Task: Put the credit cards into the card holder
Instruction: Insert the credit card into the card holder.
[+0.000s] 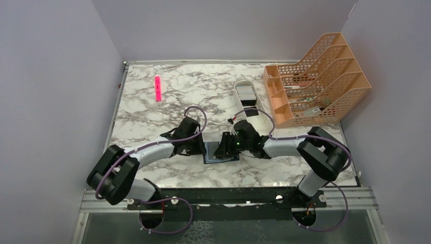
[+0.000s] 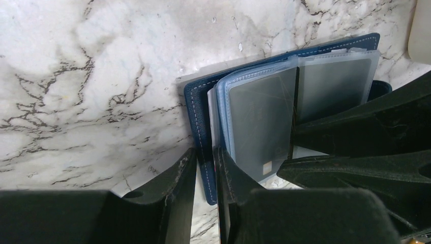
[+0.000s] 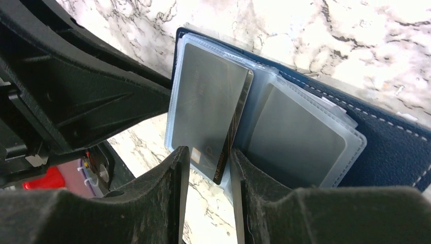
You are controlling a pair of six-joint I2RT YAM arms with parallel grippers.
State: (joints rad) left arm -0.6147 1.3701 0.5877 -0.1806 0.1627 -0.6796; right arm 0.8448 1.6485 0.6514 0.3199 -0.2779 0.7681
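Note:
The navy card holder (image 1: 221,153) lies open on the marble table between both grippers. Its clear sleeves show in the left wrist view (image 2: 195,109) and the right wrist view (image 3: 391,147). My left gripper (image 2: 206,155) is slightly open at the edge of its navy cover (image 1: 199,148). A grey card with a chip (image 3: 206,101) sits in the near sleeve, its black edge tilted up. A second grey card (image 3: 295,137) fills the other sleeve. My right gripper (image 3: 209,155) has its jaws a little apart, straddling the chip card's near corner (image 1: 227,147).
A long white oval tray (image 1: 239,86) with something dark inside stands behind the wallet. An orange mesh file rack (image 1: 317,81) is at the back right. A pink marker (image 1: 157,88) lies at the back left.

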